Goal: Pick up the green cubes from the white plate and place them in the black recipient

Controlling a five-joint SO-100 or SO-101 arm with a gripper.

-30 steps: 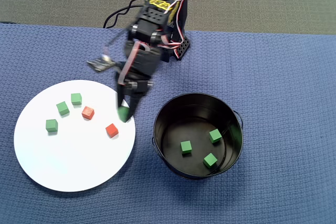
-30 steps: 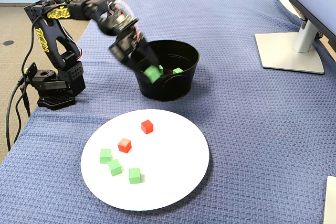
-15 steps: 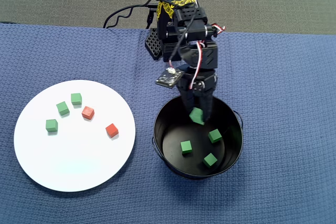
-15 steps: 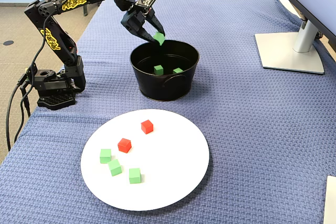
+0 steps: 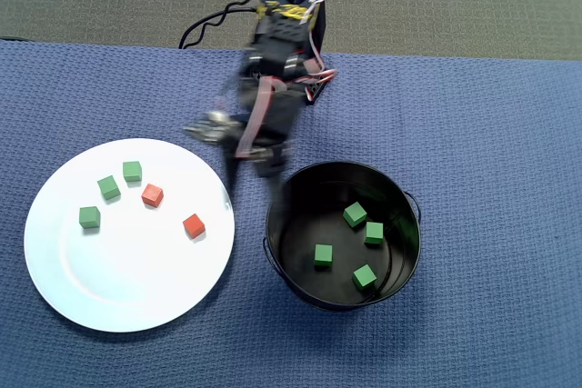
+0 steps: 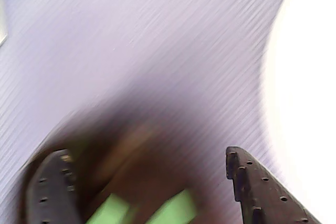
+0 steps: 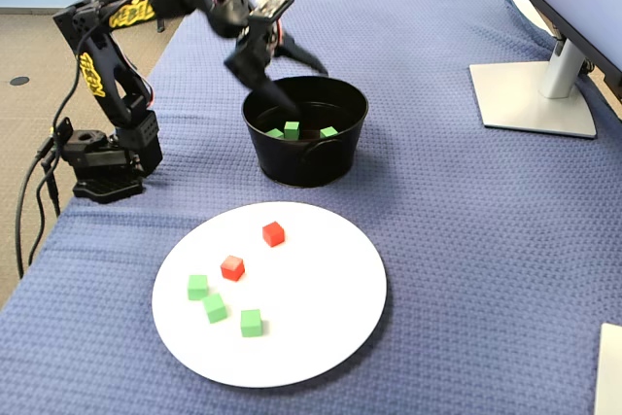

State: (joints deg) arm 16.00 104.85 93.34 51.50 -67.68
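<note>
End effector: we see the end effector spread wide and empty, blurred, above the rim of the bucket on the arm's side; in the overhead view it is a smear just left of the bucket's upper edge.
Cubes in bucket: four green cubes lie on the shiny bottom, all below and right of the end effector in the overhead view.
Cubes on plate: three green cubes and two red cubes rest on the plate, well apart from the end effector.
Change: half a second ago the end effector held one green cube over the bucket, and three lay inside; now that cube lies inside with the others, and the arm has swung back toward the plate.
Wrist view: two dark perforated fingers stand far apart; all is blurred, with green patches between them low in the picture.
Materials: we see matte little cubes, a glossy black round bucket with a wire handle, a flat white round plate, and a blue woven cloth on the surface.
</note>
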